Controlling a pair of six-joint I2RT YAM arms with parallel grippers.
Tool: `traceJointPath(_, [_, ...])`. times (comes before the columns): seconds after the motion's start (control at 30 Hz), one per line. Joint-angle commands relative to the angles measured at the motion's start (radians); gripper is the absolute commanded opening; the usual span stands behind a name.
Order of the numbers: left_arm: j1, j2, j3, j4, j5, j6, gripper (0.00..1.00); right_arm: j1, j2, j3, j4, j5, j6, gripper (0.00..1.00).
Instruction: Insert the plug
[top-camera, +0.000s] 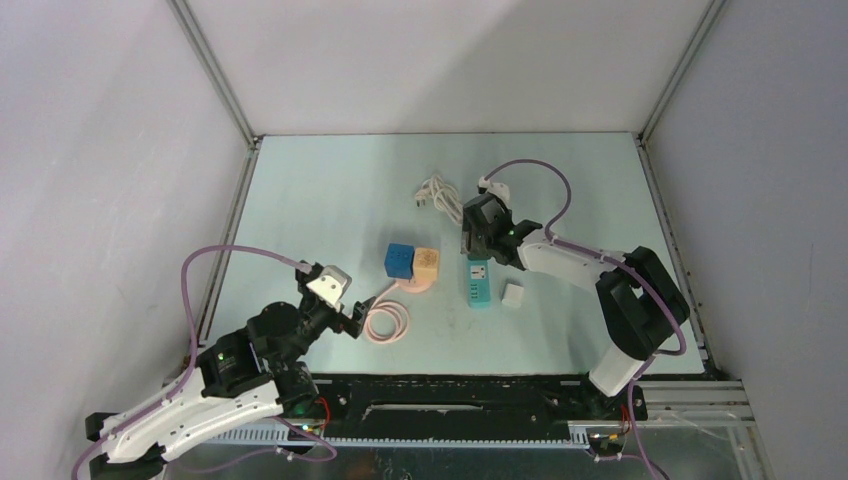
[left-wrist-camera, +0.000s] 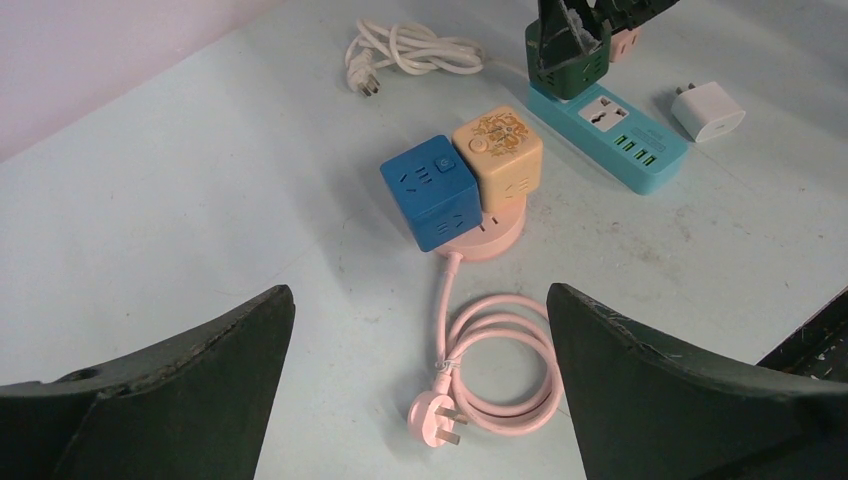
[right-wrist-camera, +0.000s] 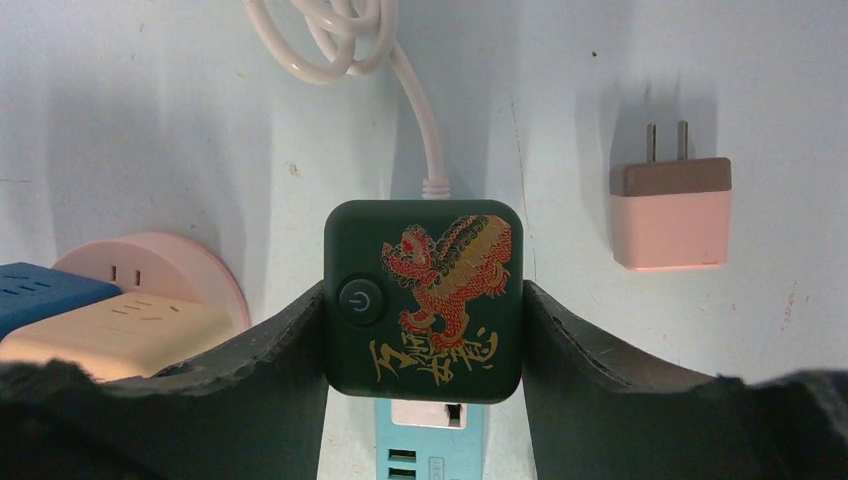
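Observation:
My right gripper (right-wrist-camera: 423, 302) is shut on a dark green cube plug (right-wrist-camera: 423, 300) with a red and gold dragon print. It holds the cube just above the far end of the teal power strip (right-wrist-camera: 430, 445), whose socket shows under the cube's near edge. I cannot tell whether the cube touches the strip. In the top view the right gripper (top-camera: 487, 235) is over the strip (top-camera: 479, 283). My left gripper (left-wrist-camera: 420, 295) is open and empty above a coiled pink cable (left-wrist-camera: 500, 365) with its pink plug (left-wrist-camera: 437, 425).
A blue cube (left-wrist-camera: 432, 190) and a beige cube (left-wrist-camera: 497, 150) sit on a round pink socket base (left-wrist-camera: 490, 235) left of the strip. A white charger (left-wrist-camera: 707, 110) lies right of the strip, a pink charger (right-wrist-camera: 670, 215) and a bundled white cable (top-camera: 440, 193) lie beyond it.

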Motion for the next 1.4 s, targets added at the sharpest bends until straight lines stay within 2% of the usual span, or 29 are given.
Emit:
traceJointPath(0.0, [0.007, 0.002, -0.015, 0.030, 0.008, 0.016, 1.00, -0.001, 0.103, -0.073, -0.087, -0.063, 0.089, 0.00])
traceJointPath(0.27, [0.009, 0.001, -0.014, 0.029, 0.010, 0.016, 1.00, -0.005, 0.143, -0.089, -0.100, -0.091, 0.137, 0.00])
traceJointPath(1.2, [0.012, 0.009, -0.014, 0.031, 0.015, 0.016, 1.00, 0.077, 0.215, -0.081, -0.243, 0.039, 0.160, 0.00])
traceJointPath(1.37, [0.012, 0.010, -0.013, 0.031, 0.013, 0.017, 1.00, 0.070, 0.218, -0.115, -0.192, -0.033, 0.163, 0.00])
